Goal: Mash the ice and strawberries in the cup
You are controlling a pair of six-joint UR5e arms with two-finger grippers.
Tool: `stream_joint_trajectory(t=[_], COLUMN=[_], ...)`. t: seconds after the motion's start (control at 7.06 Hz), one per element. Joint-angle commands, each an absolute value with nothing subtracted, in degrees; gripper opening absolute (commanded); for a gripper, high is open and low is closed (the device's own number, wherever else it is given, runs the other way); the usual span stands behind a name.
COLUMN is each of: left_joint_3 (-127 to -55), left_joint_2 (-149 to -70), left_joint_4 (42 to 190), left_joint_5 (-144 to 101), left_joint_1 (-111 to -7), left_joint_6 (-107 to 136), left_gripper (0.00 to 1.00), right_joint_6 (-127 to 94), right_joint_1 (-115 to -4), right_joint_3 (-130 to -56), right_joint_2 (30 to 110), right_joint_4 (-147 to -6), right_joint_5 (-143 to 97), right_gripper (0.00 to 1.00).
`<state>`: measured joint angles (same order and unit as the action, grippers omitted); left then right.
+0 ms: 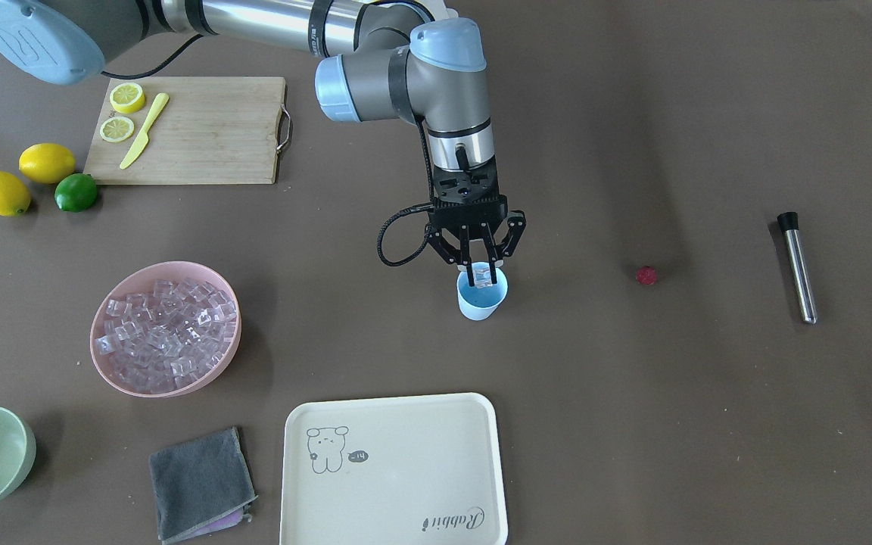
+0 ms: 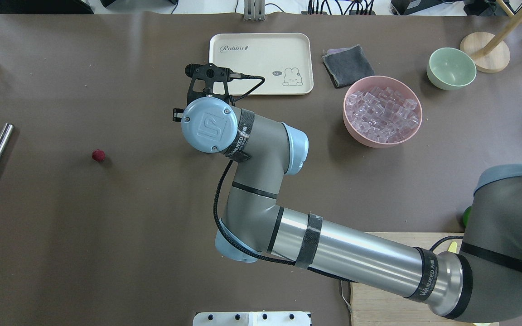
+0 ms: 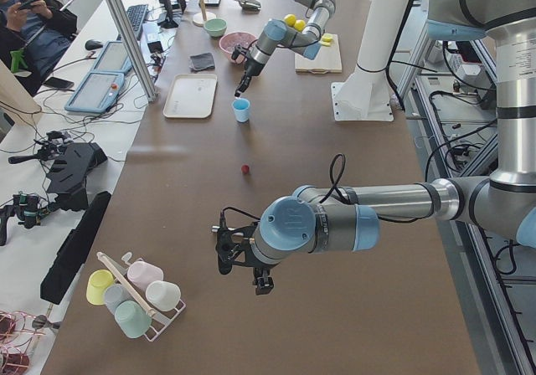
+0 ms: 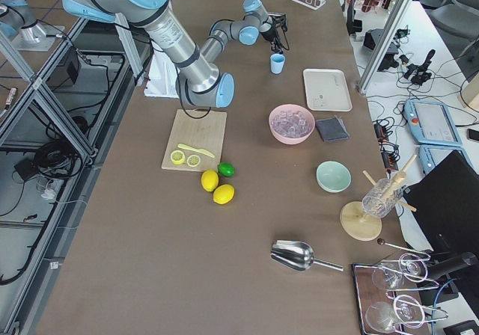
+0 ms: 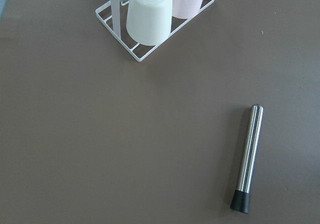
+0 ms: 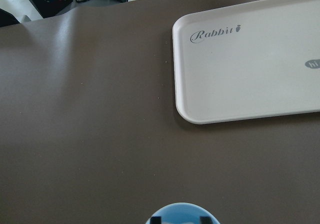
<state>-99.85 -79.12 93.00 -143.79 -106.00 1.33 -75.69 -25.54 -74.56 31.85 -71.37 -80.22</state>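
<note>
In the front-facing view, the right end effector (image 1: 481, 266) hung over the cup (image 1: 481, 301), its fingers apparently closed on an ice cube (image 1: 482, 275) at the rim. The strawberry (image 1: 646, 275) lay well apart on the brown table (image 1: 633, 416). An off-centre release could bounce the cube off the rim or tip the light cup.

Overhead, the arm hid the cup.

From the left side, I could not tell whether the left end effector (image 3: 243, 266) was open or closed. Beyond lay a cluttered lab.
</note>
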Motion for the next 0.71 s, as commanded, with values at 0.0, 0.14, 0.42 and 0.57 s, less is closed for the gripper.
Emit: stream_joint_trajectory(t=[0.0, 0.14, 0.42, 0.57], left_joint_3=[-99.67, -99.93, -99.67, -100.02], left_joint_2=[-79.10, -79.01, -79.01, -79.01], left_joint_4=[92.99, 92.99, 92.99, 92.99], left_joint_5=[-143.79, -143.79, -143.79, -143.79], left_joint_1=[-106.08, -106.26, -106.35, -106.43], left_joint_6=[1.32, 1.41, 1.32, 1.32], left_gripper=[0.99, 0.99, 0.99, 0.99], right_joint_6=[-75.06, -75.06, -74.89, -74.88], right_joint_1=[-25.75, -25.84, -30.55, -34.68], right_joint_3=[-74.96, -76.10, -80.92, -84.51], right_joint_2=[31.73, 31.82, 34.26, 36.71], right_joint_4=[-71.28, -71.63, -78.08, -82.48], right_joint_5=[-80.33, -81.46, -90.66, -95.14], right_gripper=[1.00, 1.00, 1.00, 1.00])
